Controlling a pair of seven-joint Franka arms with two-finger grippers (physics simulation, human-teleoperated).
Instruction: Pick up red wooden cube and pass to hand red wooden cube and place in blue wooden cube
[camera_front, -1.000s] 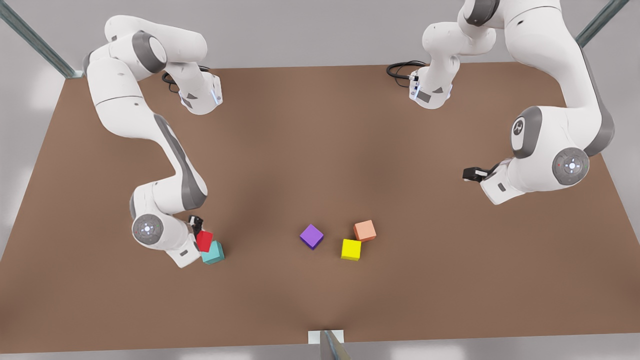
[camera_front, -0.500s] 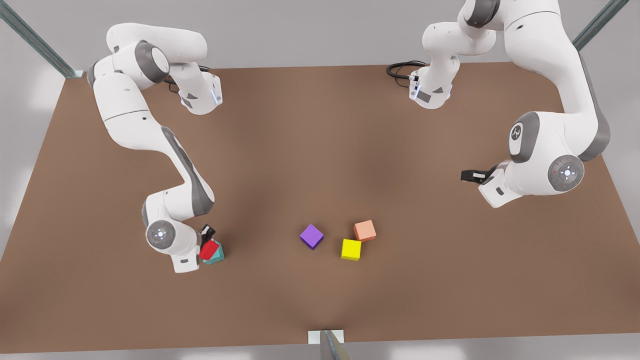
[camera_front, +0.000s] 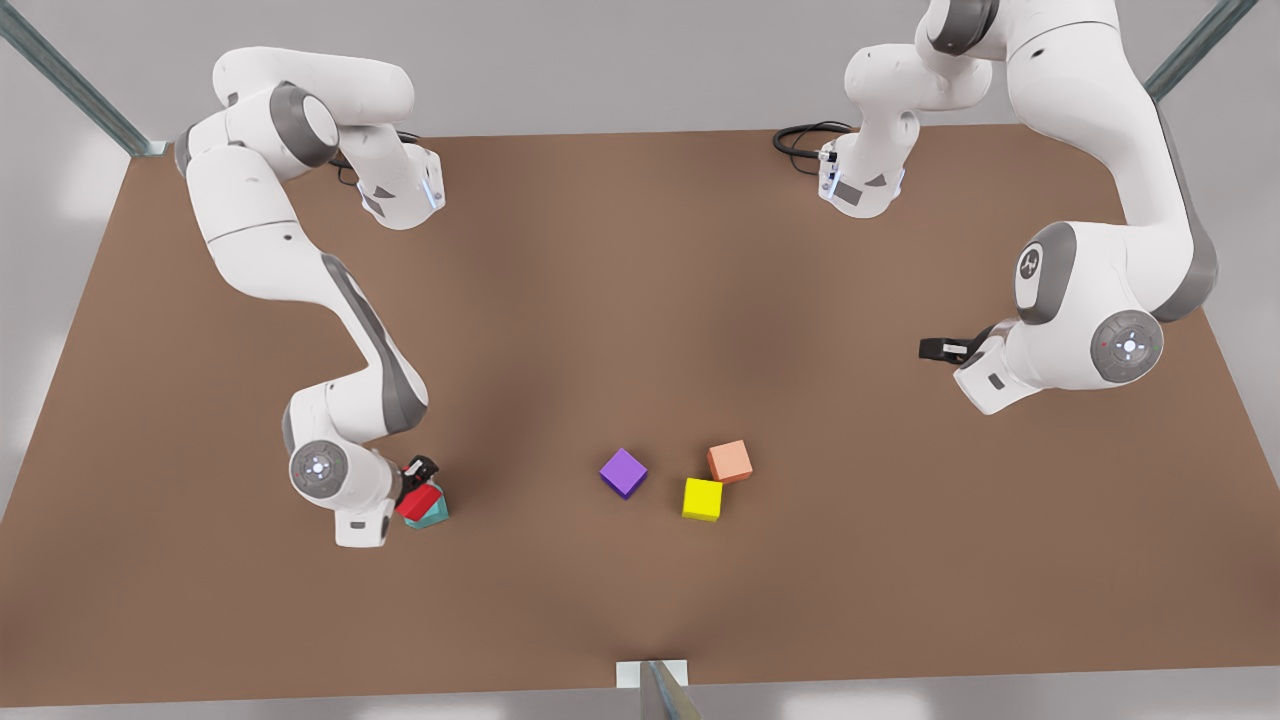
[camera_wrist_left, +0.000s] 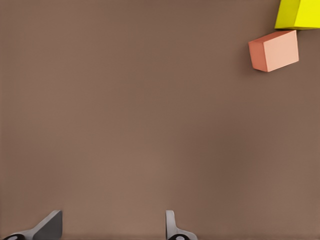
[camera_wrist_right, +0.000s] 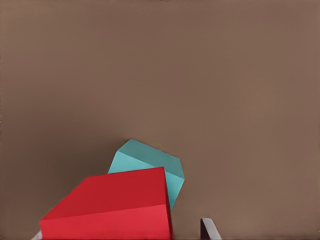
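The red wooden cube (camera_front: 419, 500) (camera_wrist_right: 117, 210) lies tilted on top of the teal blue wooden cube (camera_front: 437, 515) (camera_wrist_right: 150, 162), near the table's front on the front view's left. My right gripper (camera_front: 417, 482) (camera_wrist_right: 120, 235) straddles the red cube, and it is open: a gap shows between the cube's side and one fingertip (camera_wrist_right: 209, 229). The hand that waits is my left gripper (camera_front: 940, 348) (camera_wrist_left: 110, 227), far off on the front view's right, open with nothing between its fingers.
A purple cube (camera_front: 623, 472), a yellow cube (camera_front: 702, 498) (camera_wrist_left: 297, 14) and a salmon-orange cube (camera_front: 730, 461) (camera_wrist_left: 275, 50) sit close together at the table's front middle. The brown table (camera_front: 640, 280) stretches between the arms. Cables lie at both arm bases.
The right arm's wrist turned and shifted, swinging the red cube over onto the teal cube, where it now lies tilted. The left arm drifted slightly toward the front view's left.
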